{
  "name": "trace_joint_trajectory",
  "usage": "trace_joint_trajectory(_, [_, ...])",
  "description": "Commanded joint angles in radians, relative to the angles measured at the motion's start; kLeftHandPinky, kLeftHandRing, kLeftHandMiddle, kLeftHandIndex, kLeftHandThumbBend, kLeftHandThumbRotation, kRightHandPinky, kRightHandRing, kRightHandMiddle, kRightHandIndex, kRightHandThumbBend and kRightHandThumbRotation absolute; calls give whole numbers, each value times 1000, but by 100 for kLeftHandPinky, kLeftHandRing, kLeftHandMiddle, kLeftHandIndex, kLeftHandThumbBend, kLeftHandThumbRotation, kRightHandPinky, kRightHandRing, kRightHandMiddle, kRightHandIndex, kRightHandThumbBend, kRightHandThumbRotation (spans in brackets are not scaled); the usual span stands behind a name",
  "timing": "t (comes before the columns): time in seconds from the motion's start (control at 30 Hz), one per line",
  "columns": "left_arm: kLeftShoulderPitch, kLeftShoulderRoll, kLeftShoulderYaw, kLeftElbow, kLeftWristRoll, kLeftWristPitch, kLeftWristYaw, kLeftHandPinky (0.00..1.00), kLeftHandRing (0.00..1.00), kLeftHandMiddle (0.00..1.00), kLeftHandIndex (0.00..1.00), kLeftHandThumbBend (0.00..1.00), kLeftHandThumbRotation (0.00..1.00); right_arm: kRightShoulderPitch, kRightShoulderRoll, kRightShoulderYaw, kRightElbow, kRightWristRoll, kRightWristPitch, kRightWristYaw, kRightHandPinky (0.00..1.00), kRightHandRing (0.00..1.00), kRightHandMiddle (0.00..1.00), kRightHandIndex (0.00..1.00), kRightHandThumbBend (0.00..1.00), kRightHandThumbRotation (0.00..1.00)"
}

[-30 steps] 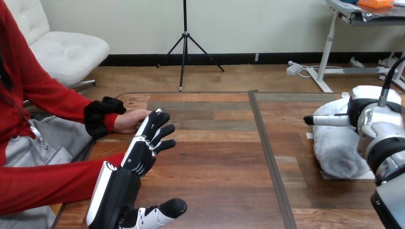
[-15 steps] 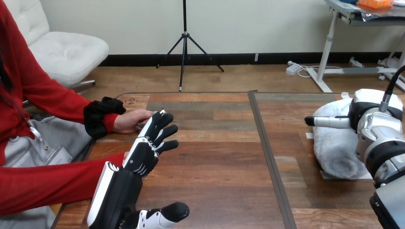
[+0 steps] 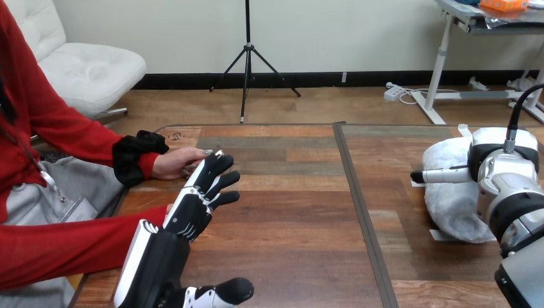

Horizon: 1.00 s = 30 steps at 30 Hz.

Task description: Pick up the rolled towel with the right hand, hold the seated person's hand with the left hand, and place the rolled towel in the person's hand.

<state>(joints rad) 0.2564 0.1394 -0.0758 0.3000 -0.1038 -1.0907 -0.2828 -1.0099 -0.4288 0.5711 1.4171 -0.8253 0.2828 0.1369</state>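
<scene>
At the lower left of the frame the left hand lies flat and wide, fingers straight, its tips just beside the person's hand on the table. At the right edge the right hand sits on the rolled towel; whether it grips it cannot be told.
</scene>
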Motion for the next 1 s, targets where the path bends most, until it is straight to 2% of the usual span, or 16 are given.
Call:
trace_joint_trajectory(0.0, [-30,1,7,-46,4,-22,8,80,88,92,94,100,63,33,67,42,-6,-26,-48,45,29,45,68,86,100,99])
trace_joint_trajectory(0.03, [-30,2,8,-46,6,-23,8,80,88,92,94,100,64,34,67,44,-6,-28,-55,46,29,48,71,87,100,99])
trace_joint_trajectory(0.07, [-29,-1,6,-48,3,-22,8,79,88,92,94,100,64,40,72,21,-8,-7,-39,21,30,49,73,88,99,99])
trace_joint_trajectory(0.13, [-26,-4,3,-52,-4,-20,8,79,88,92,93,100,64,48,78,-9,-9,20,-15,-10,28,45,67,89,100,98])
trace_joint_trajectory(0.23, [-31,4,3,-48,-7,-26,2,79,88,92,93,100,64,55,80,5,-9,10,-28,-11,28,44,65,87,100,96])
trace_joint_trajectory(0.33, [-30,11,-8,-53,-26,-19,-9,79,88,93,93,100,63,58,86,40,-5,-22,-29,19,28,43,63,89,100,97])
trace_joint_trajectory(0.37, [-29,12,-13,-54,-39,-16,-13,79,88,93,93,100,63,64,88,18,-8,-2,-27,-10,27,43,62,89,100,98])
trace_joint_trajectory(0.4, [-28,12,-17,-54,-49,-15,-17,80,89,93,93,100,62,68,90,-1,-10,16,-26,-34,28,44,63,87,100,92])
trace_joint_trajectory(0.47, [-29,15,-25,-53,-70,-15,-27,80,89,93,93,100,61,77,95,-24,-12,37,-15,-63,28,45,63,86,100,88])
trace_joint_trajectory(0.53, [-31,20,-31,-50,-87,-18,-38,80,89,93,93,100,60,82,100,-28,-10,42,-3,-71,26,41,58,89,100,85])
trace_joint_trajectory(0.63, [-32,15,-13,-50,-59,-25,-30,81,89,93,93,100,61,93,103,-47,-14,63,-15,-112,24,38,57,90,100,78])
trace_joint_trajectory(0.67, [-31,18,-14,-51,-64,-26,-33,81,89,93,93,100,61,98,107,-70,-15,84,-9,-132,23,38,57,91,100,75])
trace_joint_trajectory(0.73, [-30,22,-18,-51,-74,-26,-38,81,89,93,93,100,61,102,112,-96,-16,110,1,-154,25,40,60,90,100,66])
trace_joint_trajectory(0.83, [-31,16,-9,-54,-60,-29,-31,80,89,93,93,100,62,109,111,-78,-14,98,-12,-162,27,43,64,89,100,61])
trace_joint_trajectory(0.93, [-29,17,-7,-57,-61,-28,-29,80,89,92,93,100,62,117,118,-152,-22,169,-32,-231,29,49,68,86,100,52])
trace_joint_trajectory(0.97, [-27,19,-8,-60,-63,-26,-30,80,89,92,93,100,62,121,118,-144,-22,162,-37,-243,30,51,69,85,100,49])
